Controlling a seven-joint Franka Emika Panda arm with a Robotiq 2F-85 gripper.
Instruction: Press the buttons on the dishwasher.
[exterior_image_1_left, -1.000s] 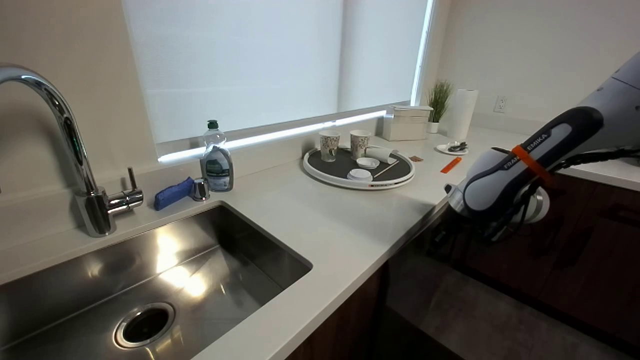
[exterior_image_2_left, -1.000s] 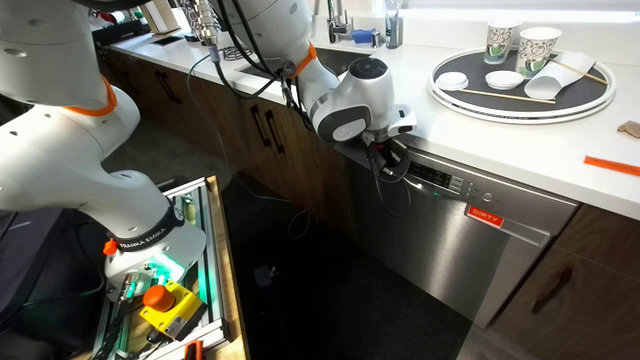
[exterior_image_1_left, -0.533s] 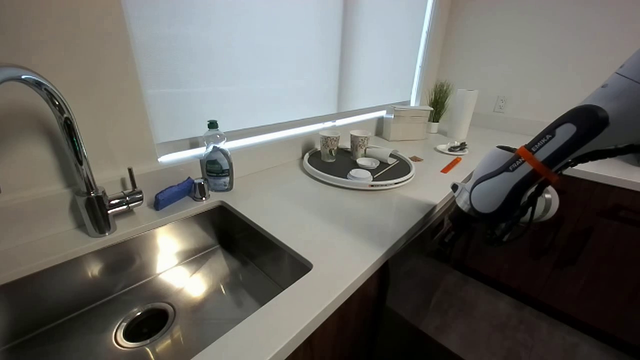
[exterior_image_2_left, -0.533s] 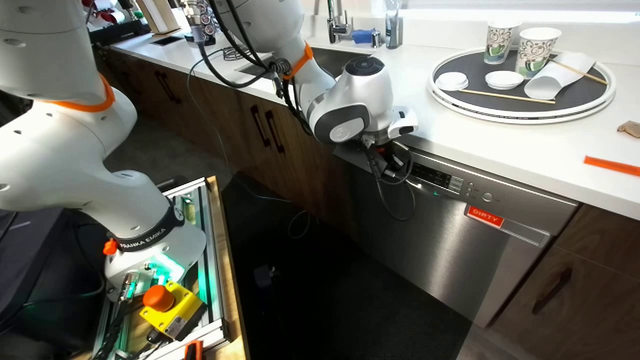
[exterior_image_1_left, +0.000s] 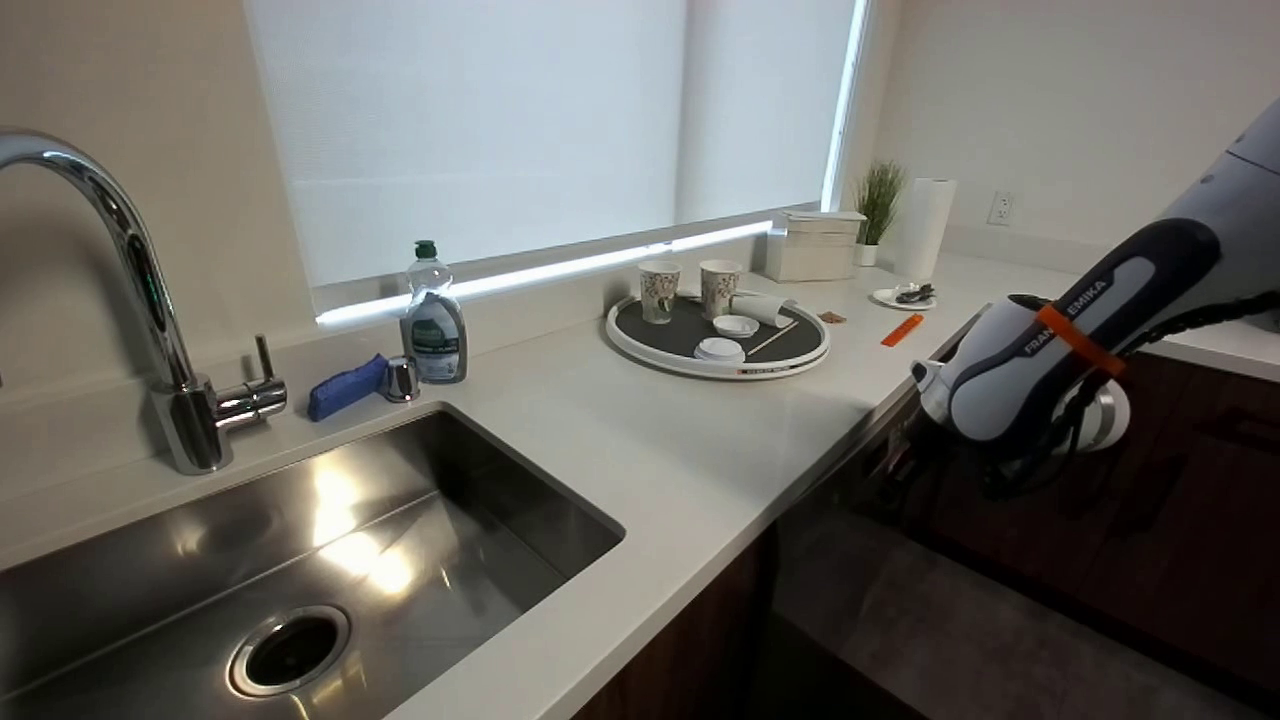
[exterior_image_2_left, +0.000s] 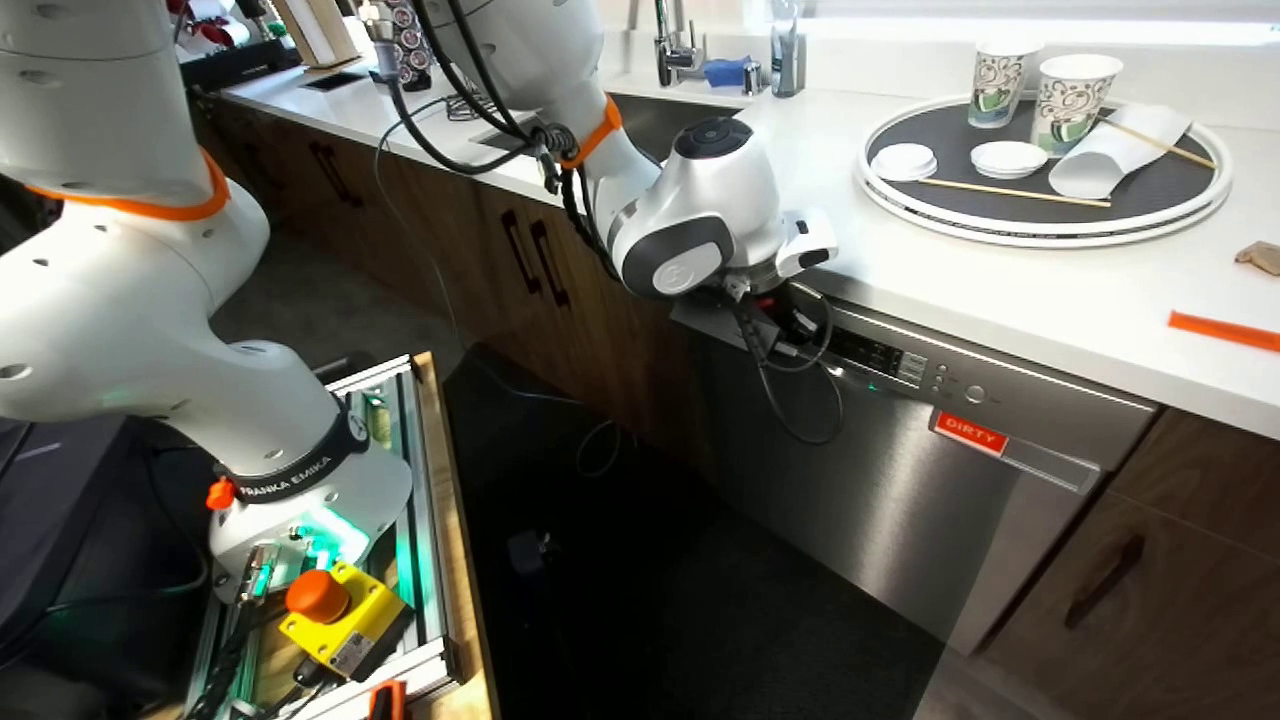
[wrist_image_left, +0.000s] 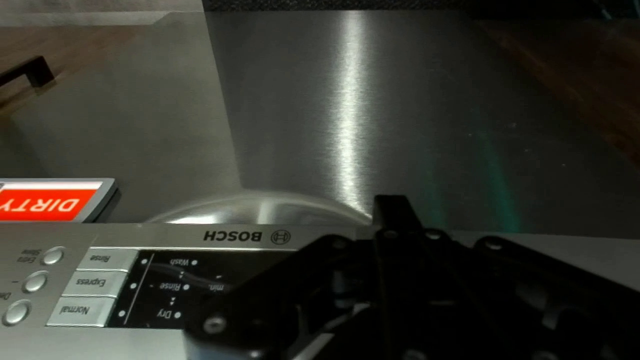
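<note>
The dishwasher (exterior_image_2_left: 880, 470) has a glossy steel front that looks dark in places; it also fills the wrist view (wrist_image_left: 290, 125), upside down. Its control panel is along the top edge, with round buttons (wrist_image_left: 35, 281), light rectangular keys (wrist_image_left: 90, 285) marked Rinse, Express and Normal, and a black display (wrist_image_left: 165, 287). In an exterior view the keys (exterior_image_2_left: 911, 368) and round power button (exterior_image_2_left: 975, 394) show. My gripper (wrist_image_left: 398, 212) is shut and empty, in front of the panel beside the display, which it partly covers. I cannot tell if it touches. The hand hides only an upper corner of the dishwasher in an exterior view.
The white countertop (exterior_image_2_left: 960, 290) overhangs just above the panel. A red DIRTY sign (exterior_image_2_left: 968, 432) sits on the dishwasher front. A round tray (exterior_image_2_left: 1040, 237) with cups and lids stands on the counter. A sink (exterior_image_1_left: 480, 560) lies further along. Loose cables (exterior_image_2_left: 800, 435) hang from my hand.
In an exterior view my arm and hand have shifted slightly right, away from the sink. The hanging cable has also moved a little. The dishwasher and the things on the counter have not moved.
</note>
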